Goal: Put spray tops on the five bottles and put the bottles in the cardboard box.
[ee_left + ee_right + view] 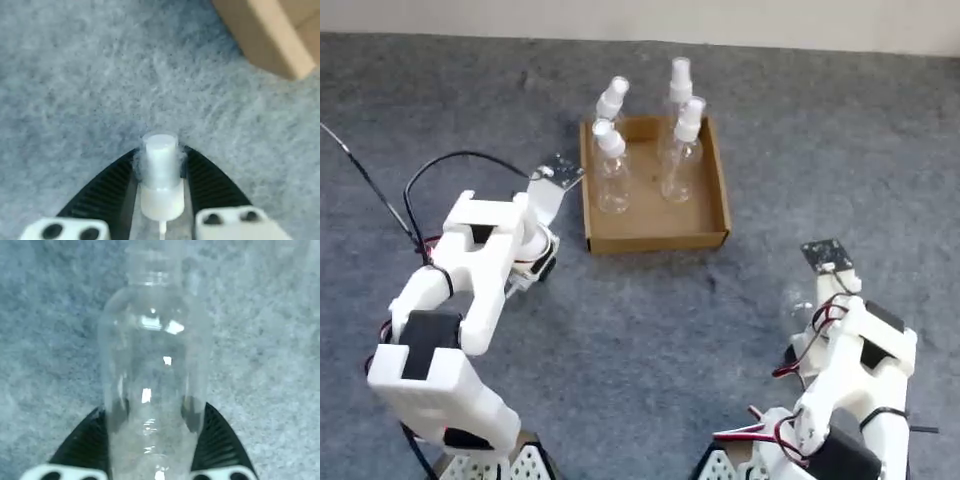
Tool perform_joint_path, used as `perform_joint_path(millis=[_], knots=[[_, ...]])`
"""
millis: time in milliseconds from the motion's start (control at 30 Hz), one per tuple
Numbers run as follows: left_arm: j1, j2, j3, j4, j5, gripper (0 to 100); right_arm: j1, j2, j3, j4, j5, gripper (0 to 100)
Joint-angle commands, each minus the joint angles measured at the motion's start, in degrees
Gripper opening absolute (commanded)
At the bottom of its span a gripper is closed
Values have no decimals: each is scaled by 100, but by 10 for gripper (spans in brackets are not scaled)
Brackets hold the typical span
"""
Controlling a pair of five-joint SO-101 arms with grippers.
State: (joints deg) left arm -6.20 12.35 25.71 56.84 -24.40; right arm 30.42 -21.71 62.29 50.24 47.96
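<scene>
Nearest, the right tool (154, 415) is clamped on the lower body of a clear bottle (152, 350). The bottle's threaded neck is bare, and it is held over the grey worktop (740, 120), well apart from the box.

Further out on the other side, the left tool (161, 155) grips a white spray top (160, 175) between its black ribbed fingers (112, 185). It hangs just off the front left corner of the cardboard box (655, 240).

The box is a shallow open tray. Inside it stand two capped bottles, one on the left (612, 180) and one on the right (680, 165), both upright. Beyond them, two more capped bottles (613, 98) (679, 80) stand at the back wall. I cannot tell whether those rear two are inside the box or just behind it.
</scene>
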Motion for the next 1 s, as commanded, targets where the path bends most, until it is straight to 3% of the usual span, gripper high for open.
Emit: perform_joint_path(millis=[0, 300, 467, 667, 967], knots=[[-303, 4, -84, -70, -9, 4, 215, -154, -13, -127, 44, 6], [-822, -585, -637, 1231, -44, 3, 215, -163, -31, -101, 44, 7], [-892, -1042, -629, 1310, -53, 8, 215, -163, -31, -84, 44, 19], [-866, -980, -629, 1301, -18, 6, 215, -207, -40, 637, 519, 169], [-251, -1578, -743, 1538, 396, 5, 119, -163, -1024, 1288, 141, 224]])
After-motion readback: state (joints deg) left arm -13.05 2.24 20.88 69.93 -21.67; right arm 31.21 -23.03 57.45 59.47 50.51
